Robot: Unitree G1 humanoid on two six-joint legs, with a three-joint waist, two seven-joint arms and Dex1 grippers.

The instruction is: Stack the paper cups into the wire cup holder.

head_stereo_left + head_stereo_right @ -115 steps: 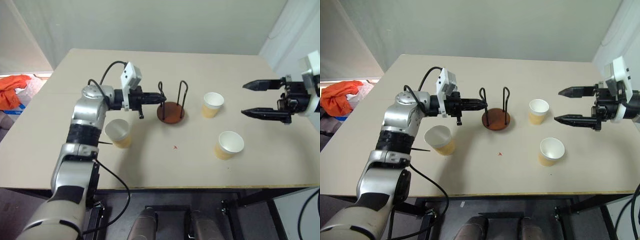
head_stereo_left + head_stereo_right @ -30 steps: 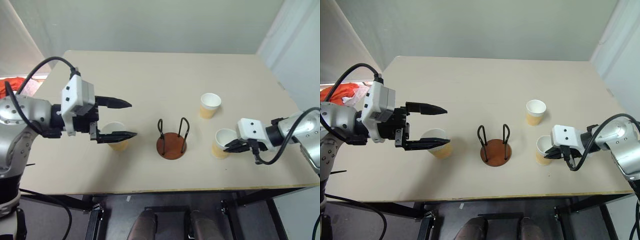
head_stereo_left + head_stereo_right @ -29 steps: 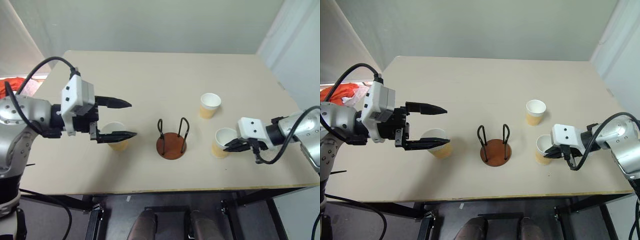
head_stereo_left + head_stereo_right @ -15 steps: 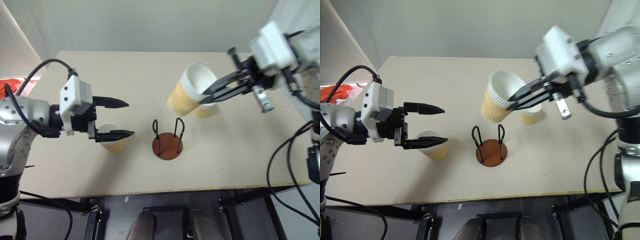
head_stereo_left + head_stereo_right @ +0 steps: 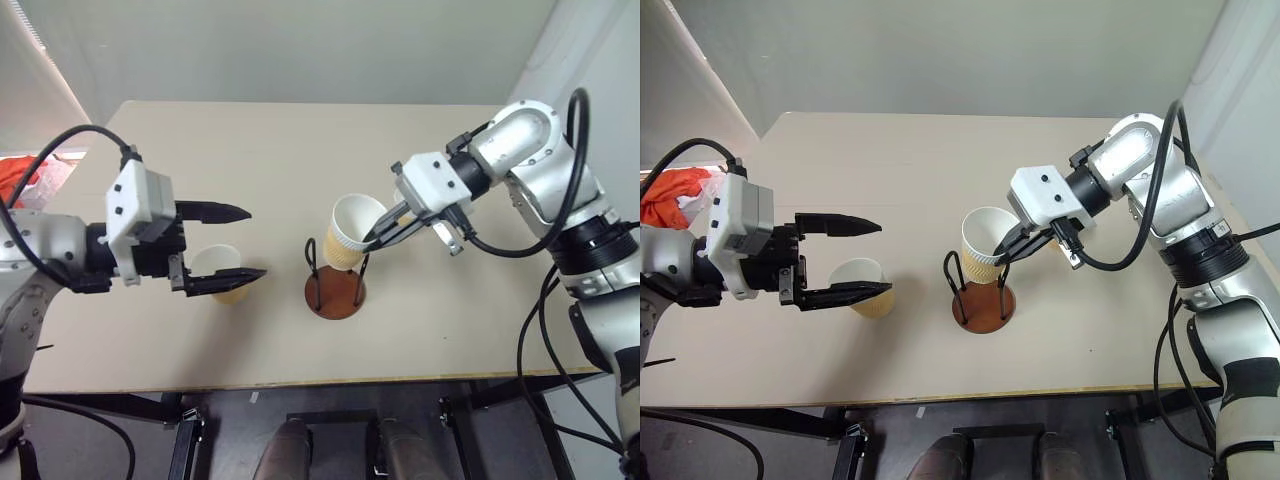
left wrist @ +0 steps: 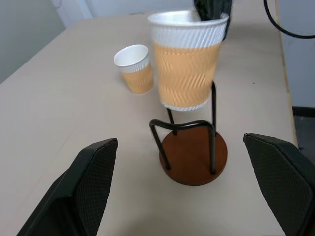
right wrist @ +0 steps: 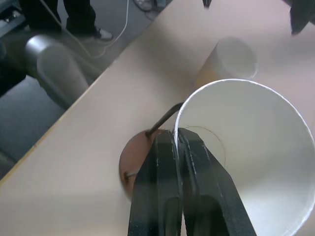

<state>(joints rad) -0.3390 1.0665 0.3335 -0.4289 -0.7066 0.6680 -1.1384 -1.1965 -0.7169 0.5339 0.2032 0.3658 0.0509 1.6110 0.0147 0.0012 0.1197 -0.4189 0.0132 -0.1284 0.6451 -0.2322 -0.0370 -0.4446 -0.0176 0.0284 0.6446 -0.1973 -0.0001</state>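
Right gripper (image 5: 378, 234) pinches the rim of a paper cup (image 5: 352, 230) over the wire holder (image 5: 336, 281) near the desk's front edge. Light and crushable, it wants a gentle rim grip. Left gripper (image 5: 232, 243) gapes empty.

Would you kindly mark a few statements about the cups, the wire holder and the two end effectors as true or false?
1. The right end effector pinches the rim of a paper cup. True.
2. That cup already sits on the base of the wire cup holder. False: it hangs above the base, at the top of the wire loops.
3. The left end effector holds a cup. False: it is open, with a second cup on the table near its lower finger.
4. A third cup stands upright on the table. True.
5. The holder lies on its side. False: it stands upright.
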